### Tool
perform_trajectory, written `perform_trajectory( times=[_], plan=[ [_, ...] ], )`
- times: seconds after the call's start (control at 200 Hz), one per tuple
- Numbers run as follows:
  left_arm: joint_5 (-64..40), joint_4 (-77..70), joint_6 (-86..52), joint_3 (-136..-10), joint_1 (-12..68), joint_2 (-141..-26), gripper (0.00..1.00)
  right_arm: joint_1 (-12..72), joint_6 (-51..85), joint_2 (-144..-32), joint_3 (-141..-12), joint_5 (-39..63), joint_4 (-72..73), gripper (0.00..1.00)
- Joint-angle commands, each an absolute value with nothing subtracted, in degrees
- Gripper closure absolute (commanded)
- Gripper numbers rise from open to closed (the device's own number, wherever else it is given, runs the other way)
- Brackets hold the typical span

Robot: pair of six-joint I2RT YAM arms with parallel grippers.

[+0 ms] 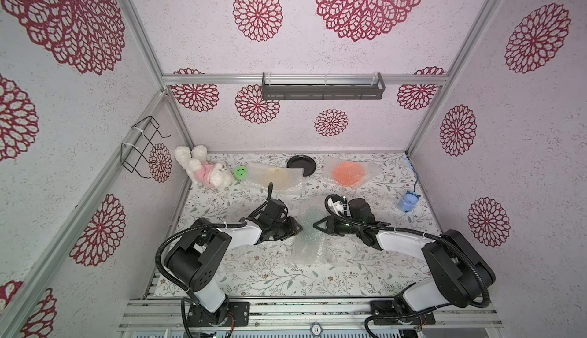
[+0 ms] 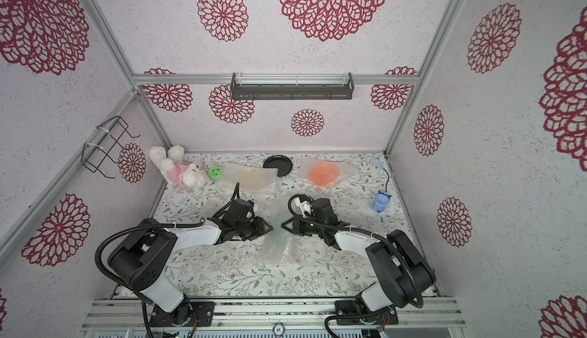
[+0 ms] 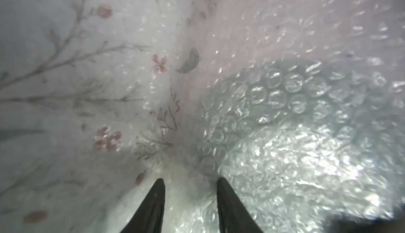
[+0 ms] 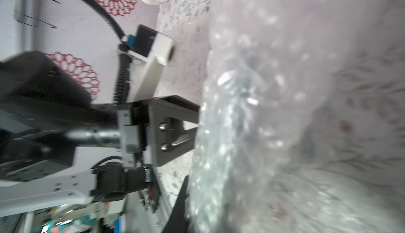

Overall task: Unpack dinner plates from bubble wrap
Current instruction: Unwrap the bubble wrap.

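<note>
Facing the left gripper and the right gripper nose to nose across one crumpled bundle of bubble wrap, probably in order to be tugging the sheet open from both sides at once. Showing the left fingers partly apart in the left wrist view, with loose wrap beneath them and nothing pinched between them. Not being able to tell the right gripper's opening, with wrap crowding its camera and hiding all but one dark finger.

Glimpsing the blue-green plate only as a dull teal curve through the bubbles, just ahead of the left fingertips, lying between the two grippers and covered all over. Looking clear, creased and glinting, and letting the flowered table show through.

Waiting well beyond both grippers: an orange plate inside its own sheet, a cream plate under another, and a black plate lying bare.
</note>
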State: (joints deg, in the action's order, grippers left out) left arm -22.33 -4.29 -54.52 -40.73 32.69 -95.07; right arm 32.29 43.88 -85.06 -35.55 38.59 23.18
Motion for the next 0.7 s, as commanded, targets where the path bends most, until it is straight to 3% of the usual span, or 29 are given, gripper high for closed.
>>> perform_trajectory(
  times=[0.0,0.235,0.355,0.46,0.695],
  plan=[
    [-27.38,-3.44,-57.02,-37.36,30.30,-90.21,0.53,32.87,43.76,-84.20,-38.25,40.21,26.31,0.96],
    [-24.96,4.63,-55.06,-36.69,28.84,-77.88,0.29,33.03,46.03,-82.16,-40.87,42.44,26.91,1.00],
    [-19.56,11.96,-52.83,-36.42,27.69,-77.29,0.25,32.96,44.12,-78.69,-44.03,42.47,21.78,1.00],
    [-17.40,13.38,-52.78,-35.43,27.25,-78.18,0.23,32.87,37.60,-75.50,-48.88,37.86,5.95,1.00],
    [-15.49,14.35,-52.04,-35.24,27.07,-78.57,0.21,32.34,24.65,-72.02,-63.08,9.12,-39.45,1.00]
  ],
)
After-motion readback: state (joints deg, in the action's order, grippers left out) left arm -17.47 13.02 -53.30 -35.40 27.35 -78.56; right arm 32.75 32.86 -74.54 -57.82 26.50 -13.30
